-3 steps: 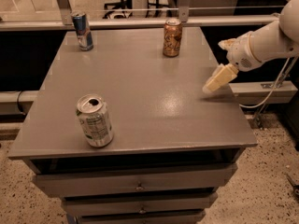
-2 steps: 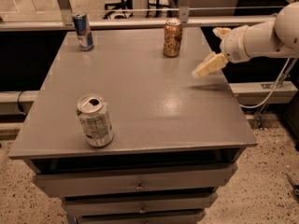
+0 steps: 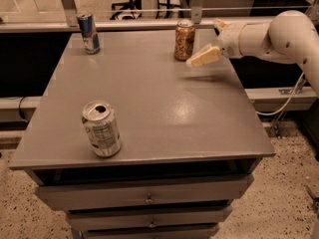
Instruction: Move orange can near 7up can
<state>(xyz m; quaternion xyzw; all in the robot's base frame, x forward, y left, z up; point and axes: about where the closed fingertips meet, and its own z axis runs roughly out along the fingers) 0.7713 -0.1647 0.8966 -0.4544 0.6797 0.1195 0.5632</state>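
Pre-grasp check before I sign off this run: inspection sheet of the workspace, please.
Surface: grey table top, three cans standing on it.
Job's things: orange can upright at far edge; 7up can upright near front left, far from it.
Clutter: slim blue can upright, far left corner.
Grippers: gripper just right of orange can, not touching it, holding nothing.
Cables: pale cable hanging right of the table.
Surroundings: drawers below; speckled floor.

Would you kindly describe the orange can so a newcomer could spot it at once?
On the grey table, look to the far edge, right of centre, just left of the gripper. The orange can stands there, orange-brown, unlike the slim blue can.
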